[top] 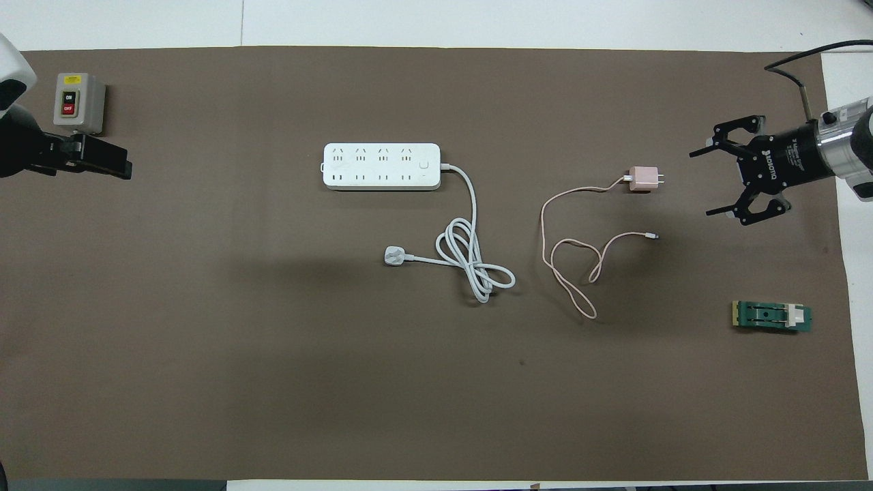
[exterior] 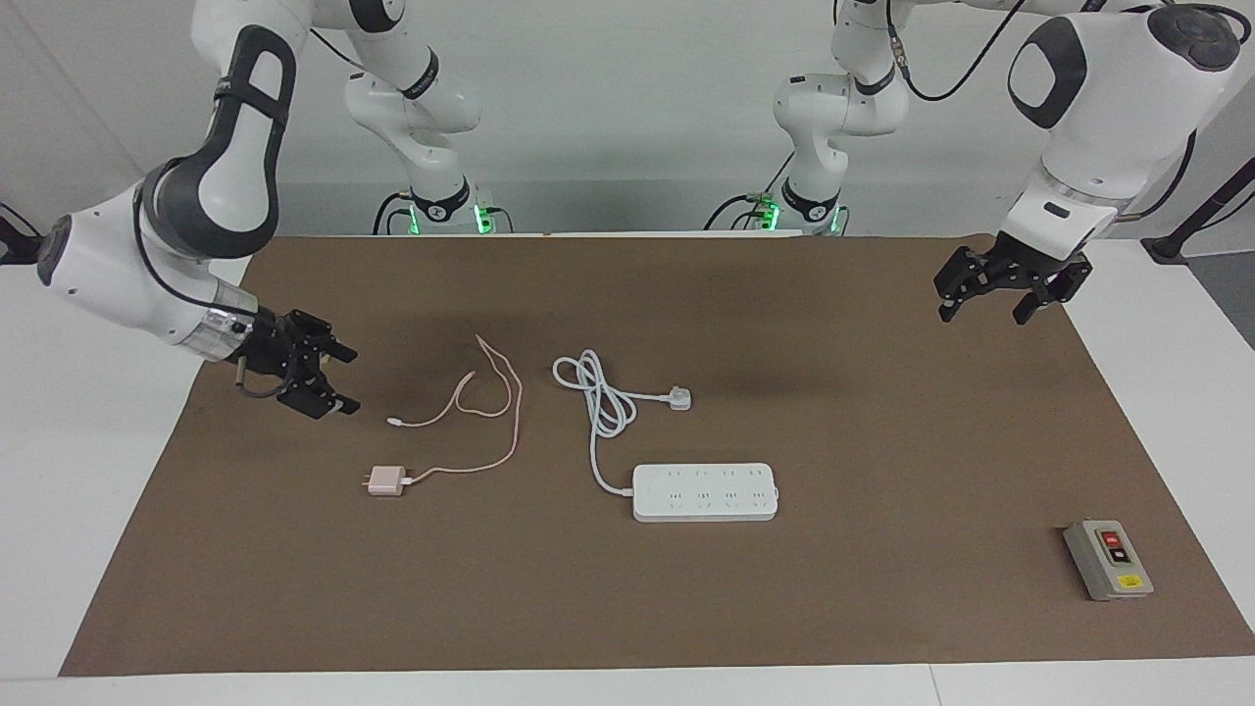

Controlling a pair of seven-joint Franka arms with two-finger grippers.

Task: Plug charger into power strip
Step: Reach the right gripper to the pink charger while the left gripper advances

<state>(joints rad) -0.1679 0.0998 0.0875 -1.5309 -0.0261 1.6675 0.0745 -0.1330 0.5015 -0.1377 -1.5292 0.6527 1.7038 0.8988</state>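
The pale-pink charger [exterior: 385,480] [top: 643,179] lies on the brown mat, prongs pointing toward the right arm's end. Its thin pink cable [exterior: 490,402] [top: 566,252] loops over the mat nearer to the robots. The white power strip [exterior: 706,492] [top: 380,166] lies flat mid-table, sockets up and empty. My right gripper [exterior: 345,380] [top: 711,181] is open and empty over the mat, a short way from the charger toward the right arm's end, not touching it. My left gripper [exterior: 985,314] [top: 102,160] waits open and empty over the mat's edge at the left arm's end.
The strip's thick white cord [exterior: 600,402] [top: 470,262] coils nearer to the robots and ends in a white three-pin plug [exterior: 678,398] [top: 394,256]. A grey switch box [exterior: 1108,560] [top: 78,102] stands at the left arm's end. A small green part [top: 772,316] lies near the right arm.
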